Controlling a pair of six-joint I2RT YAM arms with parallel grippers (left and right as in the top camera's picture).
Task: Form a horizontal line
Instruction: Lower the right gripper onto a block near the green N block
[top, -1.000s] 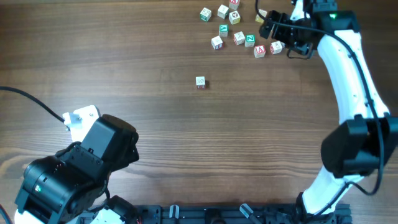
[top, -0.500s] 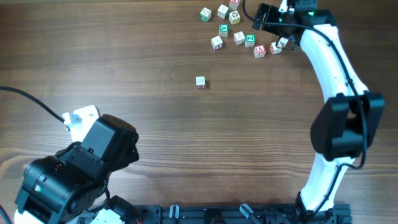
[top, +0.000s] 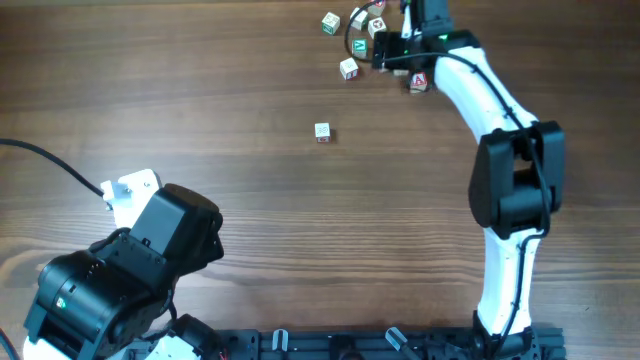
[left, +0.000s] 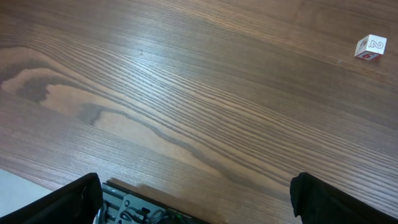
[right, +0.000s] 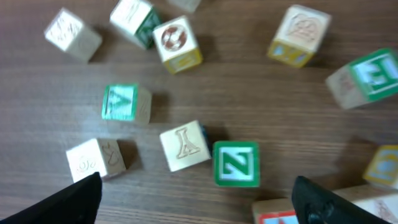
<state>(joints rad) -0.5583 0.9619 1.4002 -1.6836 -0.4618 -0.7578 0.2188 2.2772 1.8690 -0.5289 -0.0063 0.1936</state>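
Hovering above crowded cubes (right: 185, 148), right tool (right: 198, 198) spread wide, empty, lone cube (top: 322, 131) apart

right tool (top: 392, 56) | swung leftward since earlier | now directly above cubes (top: 348, 68)

The left arm (top: 150, 250) sits folded at the near left, the left hand (left: 196, 208) spread wide, while the right arm (top: 480, 90) reaches from the near right, elbow bent, to the far side, the right hand (right: 196, 205) facing down, fingers wide apart.
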